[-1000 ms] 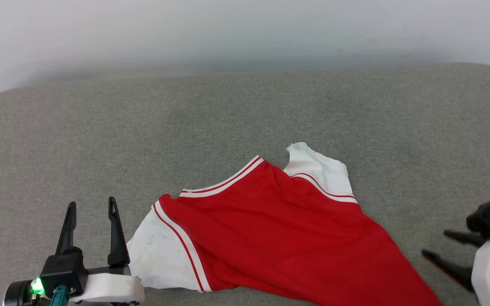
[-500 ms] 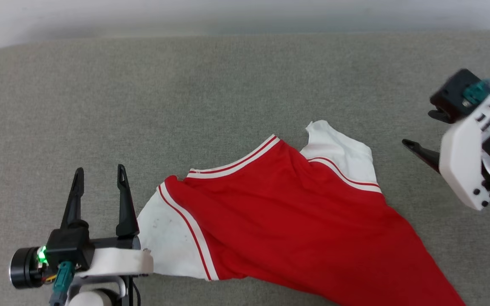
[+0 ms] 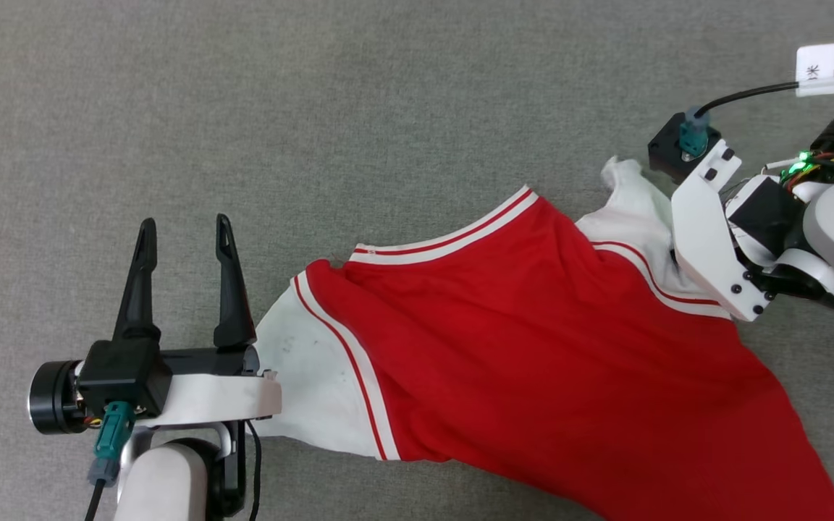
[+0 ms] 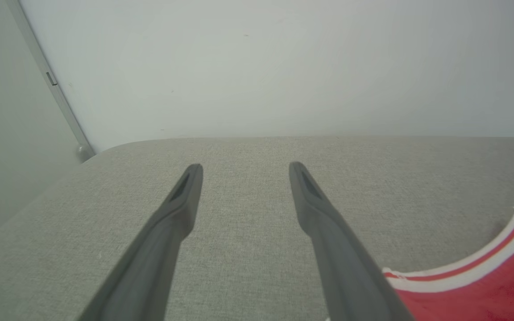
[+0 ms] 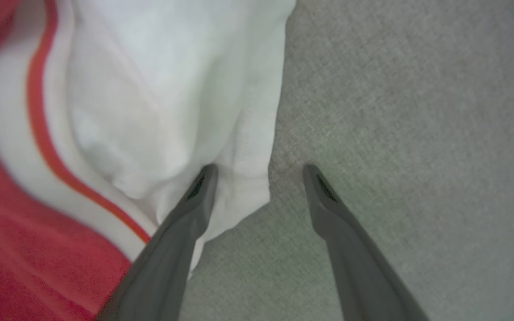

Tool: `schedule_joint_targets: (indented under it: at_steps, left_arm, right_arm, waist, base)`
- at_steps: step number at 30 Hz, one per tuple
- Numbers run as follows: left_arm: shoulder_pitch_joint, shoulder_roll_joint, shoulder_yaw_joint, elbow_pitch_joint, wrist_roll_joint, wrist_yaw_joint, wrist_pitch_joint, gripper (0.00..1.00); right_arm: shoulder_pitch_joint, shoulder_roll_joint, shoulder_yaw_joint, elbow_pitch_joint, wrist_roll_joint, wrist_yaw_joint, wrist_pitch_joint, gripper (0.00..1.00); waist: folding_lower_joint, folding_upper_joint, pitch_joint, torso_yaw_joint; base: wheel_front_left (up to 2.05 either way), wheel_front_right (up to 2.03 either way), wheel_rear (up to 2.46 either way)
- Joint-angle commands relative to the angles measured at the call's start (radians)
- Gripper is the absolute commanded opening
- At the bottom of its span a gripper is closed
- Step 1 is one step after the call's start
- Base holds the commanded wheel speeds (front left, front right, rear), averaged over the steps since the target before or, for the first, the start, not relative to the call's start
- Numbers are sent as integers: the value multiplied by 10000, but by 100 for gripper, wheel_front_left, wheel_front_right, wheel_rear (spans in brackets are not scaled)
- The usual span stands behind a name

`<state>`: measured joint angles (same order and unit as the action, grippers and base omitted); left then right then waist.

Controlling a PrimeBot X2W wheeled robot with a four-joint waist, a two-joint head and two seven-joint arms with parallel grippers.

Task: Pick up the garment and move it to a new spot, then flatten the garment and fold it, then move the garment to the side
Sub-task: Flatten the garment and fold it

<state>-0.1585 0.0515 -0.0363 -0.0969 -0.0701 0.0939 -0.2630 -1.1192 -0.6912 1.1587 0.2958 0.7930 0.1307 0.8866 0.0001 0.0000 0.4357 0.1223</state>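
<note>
Checker: Garment (image 3: 533, 347) position, quick?

Tagger: Lies crumpled on the grey upholstered surface (image 3: 316, 108), plain red face up and running diagonally. Its lower end is cut off by the head view's bottom edge. Striped neckline trim (image 3: 446, 242) is along the garment's far edge, with a white sleeve at each side.

Checker: And the left gripper (image 3: 185, 219)?

Tagger: Just beside the garment's left sleeve (image 3: 308, 383), fingers pointing away past it. Jaws spread wide, nothing between them. Its wrist view has bare grey fabric under the fingers, the garment's trim off to one side and a pale wall (image 4: 283, 67) beyond.

Checker: Touching that sleeve?

Tagger: The fingers aren't. The white mount behind them overlaps the sleeve edge in the head view, so contact can't be told.

Checker: The right gripper (image 5: 260, 167)?

Tagger: At the garment's right sleeve (image 3: 634, 210), jaws wide apart. One finger (image 5: 194, 200) lies over the sleeve hem, the other over bare grey just off the garment, so the hem edge sits in the gap. Not clamped on it.

Checker: Extras?

Tagger: A black cable (image 3: 750, 90) with a white tag (image 3: 815, 69) runs off from the right wrist, beyond the garment's right sleeve.
</note>
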Motion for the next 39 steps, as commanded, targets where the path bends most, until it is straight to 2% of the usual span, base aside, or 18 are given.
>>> schedule_joint_targets:
  at_steps: [1,5,6,7,11,17,24,28,32,38,39]
  left_arm:
    - [-129,-17,-41,-38,-51,39,-26,100]
    - [-186,-16,-54,-2,-107,131,-26,100]
    - [-196,-14,-31,20,-97,119,-26,100]
    - [-200,-15,-12,57,-88,126,-26,100]
    - [-117,-14,77,207,-28,58,-26,100]
    - [362,-13,261,350,60,36,-26,100]
    - [990,-13,457,283,128,24,-26,100]
    - [1123,-14,473,264,140,-43,-26,100]
    - [1079,-14,483,283,198,-122,-26,100]
    - [952,34,555,445,310,-252,-26,100]
    - [926,75,579,458,329,-285,-26,100]
  right_arm:
    - [111,51,338,168,81,1,-78,100]
    - [510,27,1190,498,239,1,-361,100]
    - [529,41,1273,521,257,1,-512,45]
    - [503,67,1305,514,285,1,-720,1]
    - [-78,-74,1228,493,272,-4,-1760,0]
    - [-433,-964,1011,309,499,-2,-3614,0]
    - [854,-2565,534,323,1465,-4,-4742,0]
    - [2036,-3047,106,814,2068,-2,-5260,0]
    - [3341,-2904,-254,1785,2645,-4,-5624,0]
    - [4532,-1988,-551,2796,3078,1,-6144,0]
    - [4538,-1929,-658,2889,3010,2,-6346,33]
  waist:
    - [-1,0,222,163]
    - [-1,0,323,133]
    - [-1,0,309,102]
    - [-1,0,273,66]
    - [-1,0,-107,-112]
    - [-1,0,-1068,-407]
    - [-1,0,-1734,-730]
    - [-1,0,-1789,-794]
    - [-1,0,-1729,-841]
    - [-1,0,-1816,-902]
    - [-1,0,-1881,-921]
  base:
    - [0,0,0]
    - [0,0,0]
    - [0,0,0]
    - [0,0,0]
    - [0,0,0]
    - [0,0,0]
    - [0,0,0]
    - [0,0,0]
    - [0,0,0]
    - [0,0,0]
    - [0,0,0]
